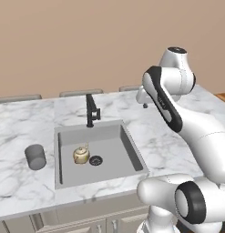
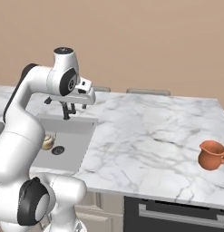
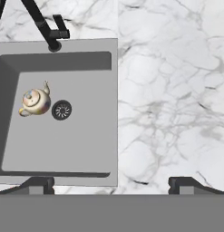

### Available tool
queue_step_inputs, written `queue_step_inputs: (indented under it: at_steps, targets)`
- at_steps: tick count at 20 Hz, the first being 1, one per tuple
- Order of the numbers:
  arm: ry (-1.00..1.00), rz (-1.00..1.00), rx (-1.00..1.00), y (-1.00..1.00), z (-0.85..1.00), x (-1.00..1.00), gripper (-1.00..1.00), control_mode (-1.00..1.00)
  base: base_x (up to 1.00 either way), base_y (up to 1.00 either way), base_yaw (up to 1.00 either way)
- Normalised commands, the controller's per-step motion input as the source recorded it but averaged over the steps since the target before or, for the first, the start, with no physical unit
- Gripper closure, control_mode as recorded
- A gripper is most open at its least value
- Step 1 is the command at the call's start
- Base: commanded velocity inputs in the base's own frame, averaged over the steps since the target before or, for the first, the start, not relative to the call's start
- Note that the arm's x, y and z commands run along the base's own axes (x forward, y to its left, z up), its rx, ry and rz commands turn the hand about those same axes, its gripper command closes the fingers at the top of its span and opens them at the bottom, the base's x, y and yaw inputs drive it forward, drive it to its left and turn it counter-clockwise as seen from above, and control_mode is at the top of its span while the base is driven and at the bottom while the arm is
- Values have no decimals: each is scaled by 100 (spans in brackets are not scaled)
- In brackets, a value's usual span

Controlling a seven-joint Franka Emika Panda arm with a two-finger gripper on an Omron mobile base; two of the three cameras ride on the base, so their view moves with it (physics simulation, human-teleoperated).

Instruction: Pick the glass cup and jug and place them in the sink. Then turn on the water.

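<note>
Arm raised above the counter (image 2: 145,131), its gripper (image 3: 111,183) spread wide and empty, looking down on the right rim of the sink (image 1: 127,141) and the marble beside it. The cup (image 1: 35,156) stands on the counter left of the sink, just beside its rim; the jug (image 2: 212,155) stands well apart, near the counter's right front edge; neither is in the basin, and no stream falls from the tap (image 1: 91,109). Likely faults: the small teapot (image 1: 81,154) beside the drain (image 1: 95,160) occupies the basin floor, so a vessel lowered there may strike or topple it; it might also be taken for a task item; the jug, being close to the edge, could be nudged off by a poorly aligned approach; its rounded body may slip between the fingers. Hard to make out: the fingers (image 3: 188,183) appear as dark tips at the bottom of the hand view; the tap's handle and position are unclear
</note>
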Motion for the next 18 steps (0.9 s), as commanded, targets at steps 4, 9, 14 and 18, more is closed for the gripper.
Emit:
queue_step_inputs:
  at_steps: [4, 9, 14, 18]
  targets:
    - [0, 0, 0, 0, 0, 0, -100, 100, 59, -3, 0]
    - [0, 0, 0, 0, 0, 0, -100, 100, 74, -3, 0]
    - [0, 0, 0, 0, 0, 0, -100, 100, 71, -10, 0]
    - [0, 0, 0, 0, 0, 0, -100, 100, 60, -16, 0]
